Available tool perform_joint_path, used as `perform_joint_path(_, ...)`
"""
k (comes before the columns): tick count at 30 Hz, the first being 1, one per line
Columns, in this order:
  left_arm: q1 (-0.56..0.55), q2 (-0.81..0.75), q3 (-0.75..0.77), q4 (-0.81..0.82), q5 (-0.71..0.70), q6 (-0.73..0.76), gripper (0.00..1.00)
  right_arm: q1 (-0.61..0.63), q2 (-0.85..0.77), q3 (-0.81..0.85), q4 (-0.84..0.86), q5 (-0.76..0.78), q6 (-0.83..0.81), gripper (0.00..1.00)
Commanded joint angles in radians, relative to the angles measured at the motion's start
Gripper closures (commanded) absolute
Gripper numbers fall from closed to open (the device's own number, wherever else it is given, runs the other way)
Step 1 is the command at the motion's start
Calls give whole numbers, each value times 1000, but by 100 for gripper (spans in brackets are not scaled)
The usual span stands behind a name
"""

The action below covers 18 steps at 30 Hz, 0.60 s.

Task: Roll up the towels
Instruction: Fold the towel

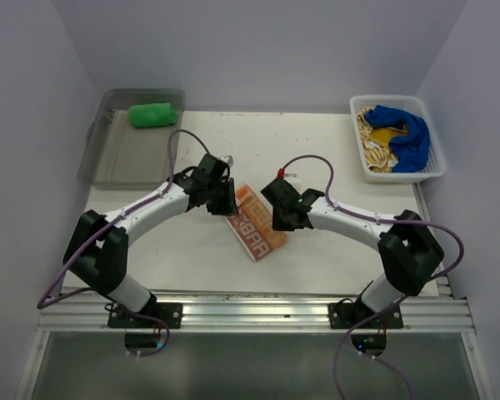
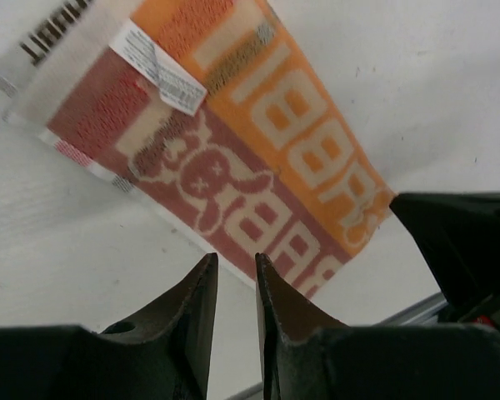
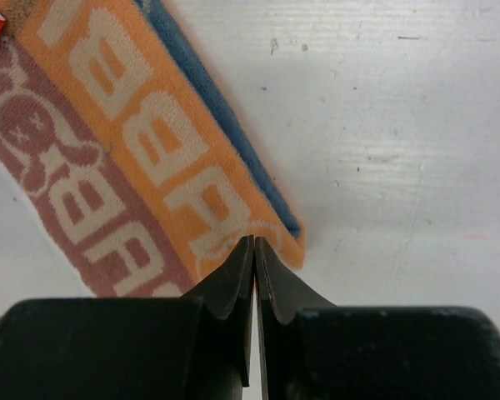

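Right gripper [image 3: 254, 240] jaws pressed almost together, tips at the orange towel's [image 3: 142, 150] edge; whether they pinch it I cannot tell. Left gripper [image 2: 236, 260] jaws a narrow slit apart, holding nothing, over the towel, which lies folded flat mid-table [image 1: 192, 250].

Robot lab cell, plain pale walls [image 1: 258, 50] boxing a white table [image 1: 317, 142], aluminium rail [image 1: 250, 315] up front (purple cables [image 1: 310, 157] trailing)
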Motion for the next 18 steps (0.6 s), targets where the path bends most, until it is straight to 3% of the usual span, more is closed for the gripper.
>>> perform_joint_path(1,-43,-26,-69,122,103,-83,72,-17,50,52,63,-45,-49,94)
perform_joint_path(9,-104,49,-138,222,163,-120,73,-29,115,46,96,-73,-37,95)
perform_joint_path(18,-106,140,-151,196,97,-79,74,-31,121,-49,124,-85,-18,96)
